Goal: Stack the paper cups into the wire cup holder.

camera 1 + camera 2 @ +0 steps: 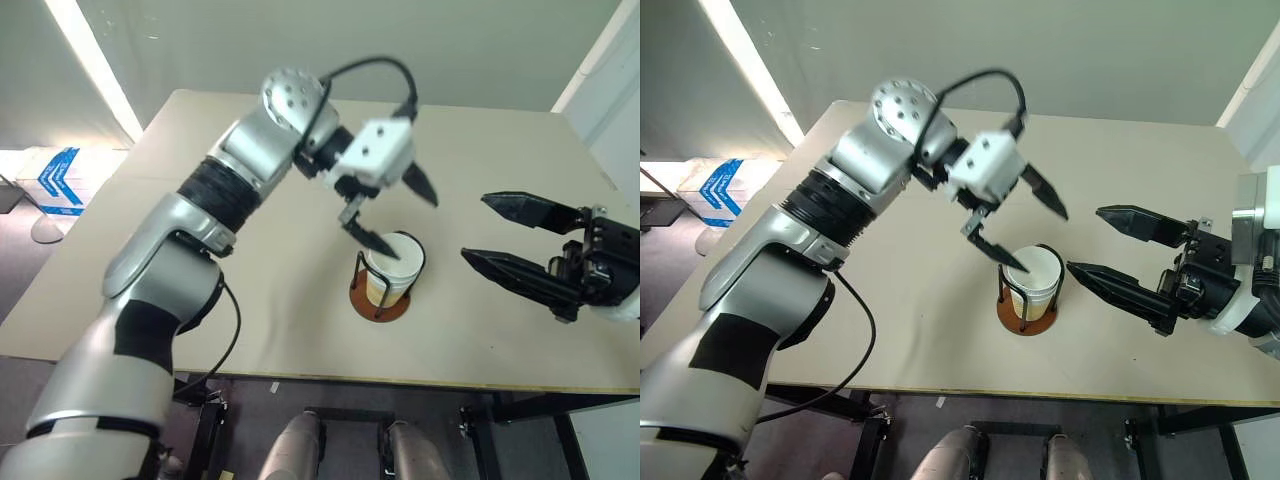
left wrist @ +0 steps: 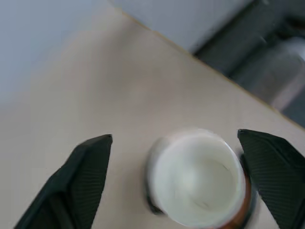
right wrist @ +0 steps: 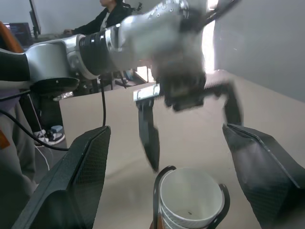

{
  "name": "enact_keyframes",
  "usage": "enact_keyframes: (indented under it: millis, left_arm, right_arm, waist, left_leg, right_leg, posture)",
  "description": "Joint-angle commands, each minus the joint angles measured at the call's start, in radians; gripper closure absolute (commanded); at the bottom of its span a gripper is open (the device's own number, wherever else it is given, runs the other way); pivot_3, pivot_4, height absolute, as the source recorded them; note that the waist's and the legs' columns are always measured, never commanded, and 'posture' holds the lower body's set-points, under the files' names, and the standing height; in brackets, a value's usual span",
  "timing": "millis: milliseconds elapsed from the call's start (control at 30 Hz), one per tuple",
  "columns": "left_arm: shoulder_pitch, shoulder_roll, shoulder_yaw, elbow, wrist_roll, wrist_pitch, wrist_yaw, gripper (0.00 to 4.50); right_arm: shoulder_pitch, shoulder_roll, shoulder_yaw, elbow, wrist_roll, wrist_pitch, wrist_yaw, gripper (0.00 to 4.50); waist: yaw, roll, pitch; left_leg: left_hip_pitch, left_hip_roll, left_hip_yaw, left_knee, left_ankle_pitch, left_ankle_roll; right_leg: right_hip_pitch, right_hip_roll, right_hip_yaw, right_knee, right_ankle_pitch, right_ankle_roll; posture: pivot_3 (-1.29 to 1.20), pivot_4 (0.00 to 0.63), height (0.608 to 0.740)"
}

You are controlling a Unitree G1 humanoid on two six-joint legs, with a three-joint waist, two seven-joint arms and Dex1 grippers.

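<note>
Near edge of the tabletop (image 1: 250,330): the wire cup holder (image 1: 383,298) stands upright just in from the front rim, reddish-brown disc base flat on the beige surface, black wire loops rising around a stack of paper cups (image 1: 393,262). Cups nested, seated inside the loops; white rim of the top cup on top, yellow-tan body below. Right wrist view shows two rims one inside the other; how many cups are in the stack I cannot tell.

Just above the stack: my left gripper (image 1: 395,215), jaws released and spread wide, holding nothing. One finger tip hangs at the cup rim on the side toward my left arm; whether it touches I cannot tell. The other finger sticks out clear, above and toward the right. From the left wrist view the cup mouth sits between the two fingers.

To the right of the holder, apart from it: my right gripper (image 1: 505,235), jaws released, empty, fingers roughly level and pointing toward the cups.

Farther back, beyond the tabletop, a seated person (image 3: 110,14).
</note>
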Motion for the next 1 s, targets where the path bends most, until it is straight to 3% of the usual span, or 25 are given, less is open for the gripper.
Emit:
enact_keyframes:
  millis: [33,233,433,567,1000]
  left_arm:
    - [0.024,0.04,0.182,-0.02,-0.037,0.106,0.039,0.06]
    - [0.225,0.129,0.382,-0.126,0.018,0.24,0.293,0.06]
    - [0.452,0.137,0.565,-0.219,0.105,0.338,0.725,0.06]
    - [0.556,0.137,0.619,-0.26,0.165,0.377,0.893,0.06]
    - [0.68,0.117,0.69,-0.429,0.185,0.46,1.041,0.06]
  right_arm:
    - [0.001,-0.013,0.009,0.02,-0.06,-0.017,-0.003,0.52]
    - [0.022,-0.017,0.089,0.108,-0.234,-0.032,0.069,0.52]
    - [-0.014,-0.007,0.206,0.307,-0.475,-0.096,0.127,0.52]
    - [-0.062,0.004,0.258,0.435,-0.588,-0.139,0.16,0.52]
    - [-0.21,0.059,0.314,0.605,-0.717,-0.175,0.239,0.52]
  waist:
    - [-0.001,0.0,0.0]
    - [-0.012,0.002,-0.001]
    - [-0.011,0.002,-0.001]
    - [-0.012,0.002,-0.001]
    - [-0.015,0.002,-0.001]
  left_leg:
    - [0.0,0.0,0.001,0.0,0.0,0.0]
    - [0.003,0.001,0.005,0.0,0.0,0.0]
    - [0.004,0.0,0.005,0.003,0.002,0.0]
    - [0.006,0.0,0.006,0.002,0.004,-0.001]
    - [0.012,0.0,0.006,-0.001,0.007,-0.003]
  right_leg:
    - [0.0,0.0,0.0,0.0,0.0,0.001]
    - [0.0,0.0,0.003,0.002,-0.002,0.004]
    - [0.0,0.0,0.004,0.004,-0.001,0.002]
    - [0.001,0.0,0.005,0.005,0.001,0.0]
    - [0.004,0.001,0.006,0.007,0.002,-0.01]
  posture:
    - [0.0,0.15,0.74]
    - [0.0,0.15,0.74]
    - [0.0,0.15,0.74]
    - [0.0,0.15,0.74]
    - [0.0,0.15,0.74]
